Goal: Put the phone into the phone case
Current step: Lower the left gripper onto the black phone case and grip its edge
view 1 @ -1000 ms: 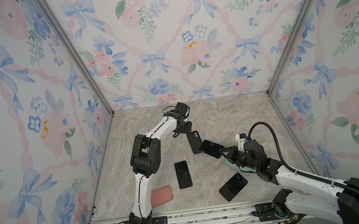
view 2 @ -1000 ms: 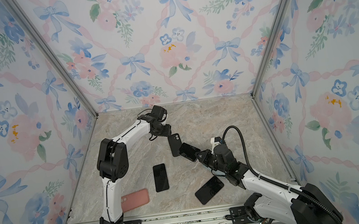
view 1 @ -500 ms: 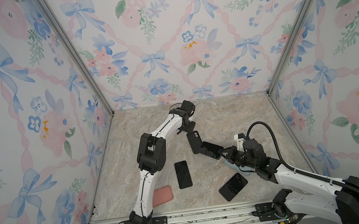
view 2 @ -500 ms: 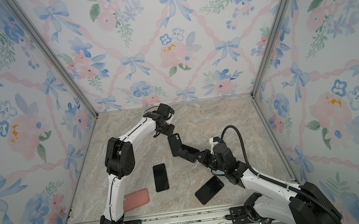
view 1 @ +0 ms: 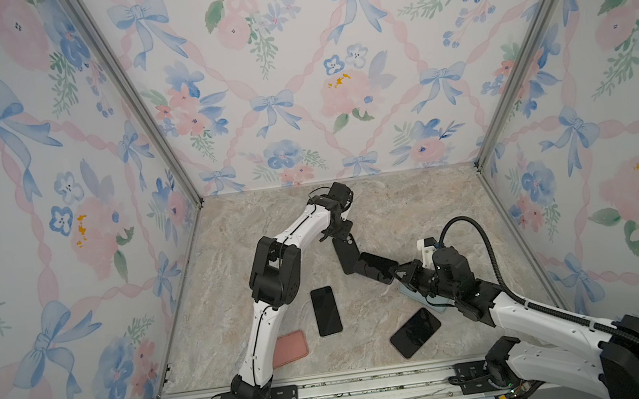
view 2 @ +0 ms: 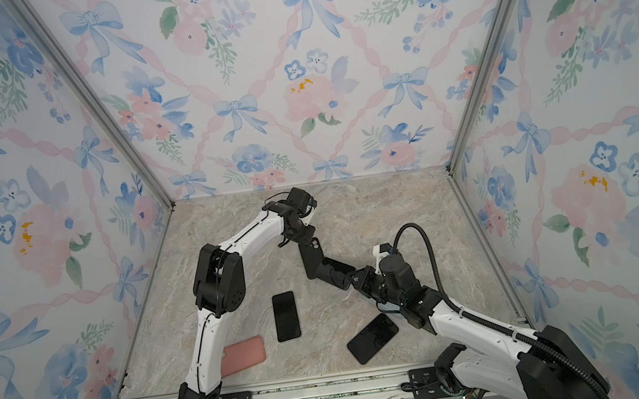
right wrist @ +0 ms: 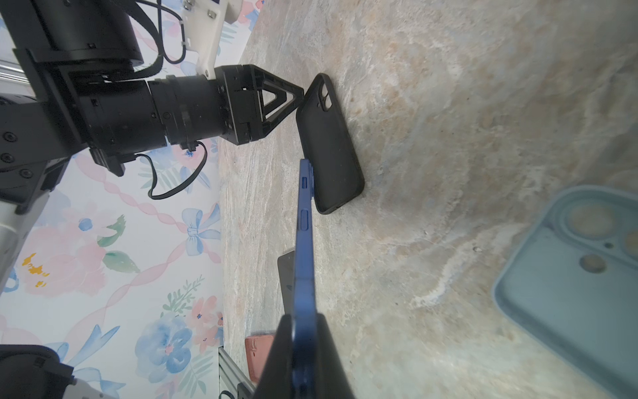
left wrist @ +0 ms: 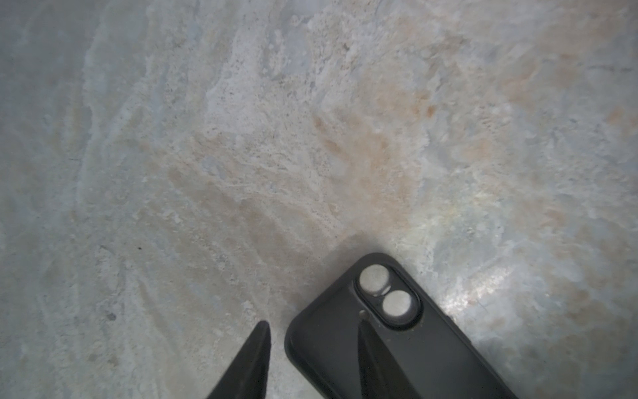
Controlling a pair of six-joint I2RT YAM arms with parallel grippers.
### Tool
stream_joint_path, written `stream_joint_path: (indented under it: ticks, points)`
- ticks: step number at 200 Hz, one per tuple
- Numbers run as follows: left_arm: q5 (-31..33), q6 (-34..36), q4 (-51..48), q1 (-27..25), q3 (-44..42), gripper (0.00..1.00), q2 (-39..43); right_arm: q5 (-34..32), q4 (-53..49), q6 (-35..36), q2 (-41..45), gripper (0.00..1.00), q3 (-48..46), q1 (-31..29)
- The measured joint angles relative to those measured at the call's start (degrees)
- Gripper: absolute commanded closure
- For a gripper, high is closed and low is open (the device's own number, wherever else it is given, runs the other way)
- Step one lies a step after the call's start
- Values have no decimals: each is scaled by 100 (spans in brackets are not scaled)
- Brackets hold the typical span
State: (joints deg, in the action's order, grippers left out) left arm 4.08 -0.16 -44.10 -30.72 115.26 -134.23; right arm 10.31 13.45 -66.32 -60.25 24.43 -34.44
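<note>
Fingers (right wrist: 276,362) of the right gripper (view 1: 401,273) are clamped on the two faces of the phone (right wrist: 305,259). It is a thin slab with a matte blue rim and small raised side buttons. It is held roughly level, dark glass up, above the middle of the desk (view 1: 415,204). Its free end reaches the near end of the case (view 1: 348,253); I cannot tell whether they touch. The case is matte black and rubbery-looking, a rounded rectangle lying open side up, with an oval camera window (left wrist: 388,298) framing two pale discs. The left gripper (view 1: 338,232) sits at its far end by that window. Its tapered black fingers (left wrist: 248,366) stand apart, one over the case's inside and the other off its side edge with a strip of desk between. Nearer, two dark phones (view 1: 326,310) (view 1: 415,332) lie flat, glossy glass up. A salmon-pink case (view 1: 289,349) with soft rounded corners lies at the near left, partly behind the left arm. A smooth pale blue case (right wrist: 569,293) with round lens holes lies beneath the right wrist. The desk has a veined beige and grey marble pattern with a faint sheen.
</note>
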Motion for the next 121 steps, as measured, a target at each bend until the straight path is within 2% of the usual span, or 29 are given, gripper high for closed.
stream_joint_path:
  ticks: [121]
  points:
    - [66, -26, -24, 114, -378, 67, 0, -109, -302, 85, 330, 100, 0, -11]
